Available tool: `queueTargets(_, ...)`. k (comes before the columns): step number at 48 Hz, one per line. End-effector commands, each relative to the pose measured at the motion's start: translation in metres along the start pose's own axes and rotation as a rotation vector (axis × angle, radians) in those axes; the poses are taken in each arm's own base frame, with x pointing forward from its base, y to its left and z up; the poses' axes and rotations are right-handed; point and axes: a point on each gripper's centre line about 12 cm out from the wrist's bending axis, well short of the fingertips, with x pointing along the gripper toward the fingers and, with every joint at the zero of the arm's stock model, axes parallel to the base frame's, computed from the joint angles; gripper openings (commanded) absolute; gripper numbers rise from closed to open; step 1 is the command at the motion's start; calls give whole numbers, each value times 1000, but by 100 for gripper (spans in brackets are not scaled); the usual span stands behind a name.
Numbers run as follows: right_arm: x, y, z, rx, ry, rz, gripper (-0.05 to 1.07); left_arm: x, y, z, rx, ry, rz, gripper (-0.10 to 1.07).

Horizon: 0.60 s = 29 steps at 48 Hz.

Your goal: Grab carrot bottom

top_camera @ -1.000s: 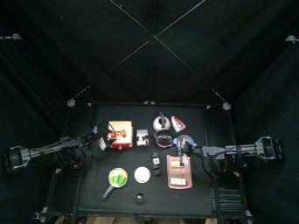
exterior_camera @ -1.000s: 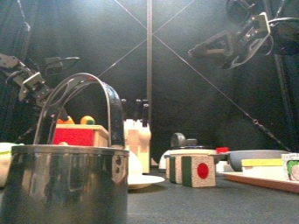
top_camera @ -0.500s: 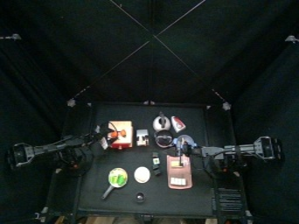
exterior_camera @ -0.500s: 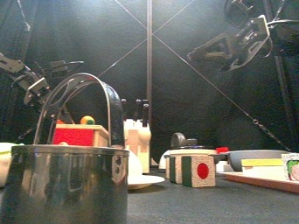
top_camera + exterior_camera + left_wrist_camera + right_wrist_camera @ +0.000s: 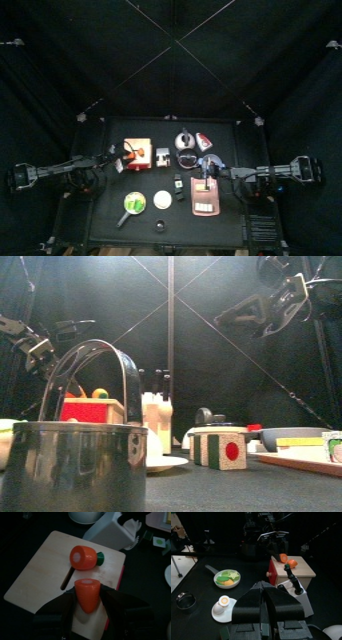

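The pointed orange carrot bottom (image 5: 87, 595) lies on a pale wooden cutting board (image 5: 40, 577). The left gripper (image 5: 87, 609) hangs right over it. Its two black jaws stand wide, one on each side of the carrot bottom. I cannot tell if they touch it. The round orange carrot top with a green stem end (image 5: 85, 556) lies a little farther along the same board, apart from the carrot bottom. A dark knife slit (image 5: 69, 578) runs in the board between the two pieces and off to one side.

From above, the wooden cutting board (image 5: 135, 149) sits on the small black surface (image 5: 107, 215), near its back left part. The left arm comes in from the left and ends at the board. A white block-shaped holder (image 5: 115, 533) stands just beside the board.

The right gripper (image 5: 264, 601) hangs over the right side of the surface. Its black jaws are pressed together with nothing between them. The right wrist view looks across the surface at a small grey pan with green and yellow food (image 5: 226, 578), a white plate with a boiled egg half (image 5: 224, 607) and a silver ring (image 5: 184, 600).

In the front view, a shiny metal pot with a hoop handle (image 5: 74, 461) stands close in front, and a white cube with a red dot and green sides (image 5: 222, 448) stands to the right of it.
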Motion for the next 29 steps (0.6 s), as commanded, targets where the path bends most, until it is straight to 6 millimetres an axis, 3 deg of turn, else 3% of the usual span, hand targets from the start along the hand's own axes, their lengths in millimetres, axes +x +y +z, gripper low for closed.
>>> queueTargets(1,0,-1,5,3,-21,-4,27,-3,-6,16,14,-53,-25,78)
queueTargets(12,1,-1,8,3,-29,-3,27,-3,-15,27,29,-76,-58,78)
queueTargets(29,1,0,5,6,-20,0,28,-4,-19,28,23,-79,-75,78)
